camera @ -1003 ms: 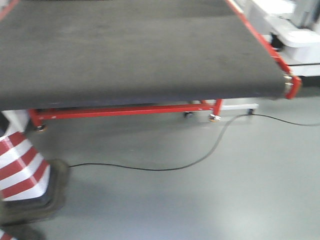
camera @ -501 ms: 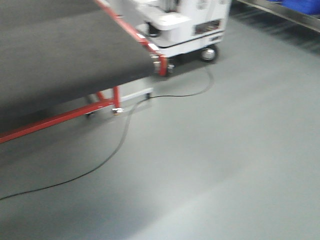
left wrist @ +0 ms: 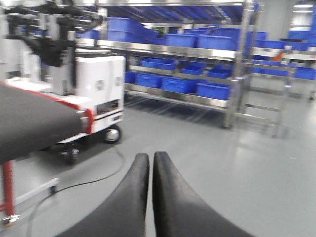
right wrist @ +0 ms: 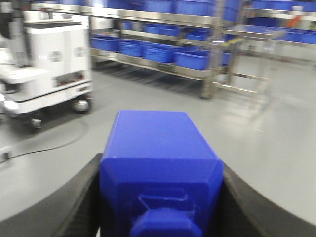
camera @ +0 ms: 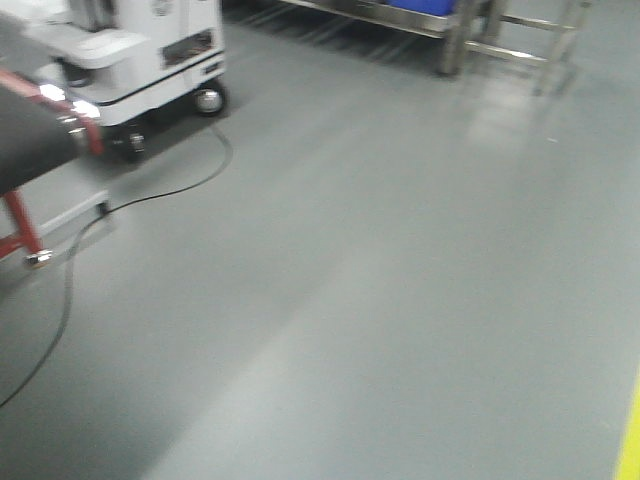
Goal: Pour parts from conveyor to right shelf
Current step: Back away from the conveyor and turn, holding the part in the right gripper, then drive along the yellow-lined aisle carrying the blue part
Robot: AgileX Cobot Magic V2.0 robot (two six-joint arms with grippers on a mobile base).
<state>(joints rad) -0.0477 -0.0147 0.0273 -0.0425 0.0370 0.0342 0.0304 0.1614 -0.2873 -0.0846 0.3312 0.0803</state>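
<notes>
In the right wrist view my right gripper is shut on the part, a bright-blue plastic block with a small square knob facing the camera; black fingers press both its sides. My left gripper is shut, its two black fingers nearly touching with nothing between them, above grey floor. The conveyor, dark grey belt with a red end strip, lies at the left. The shelf, a steel rack loaded with big blue bins, stands across the floor ahead and just shows at the front view's top.
A white wheeled machine stands beside the conveyor's end. A black cable runs over the grey floor near the conveyor's red leg. A yellow floor line marks the right edge.
The front view has swung right: the conveyor slid from filling the frame to its left edge, and the white machine and the shelf came into view.
</notes>
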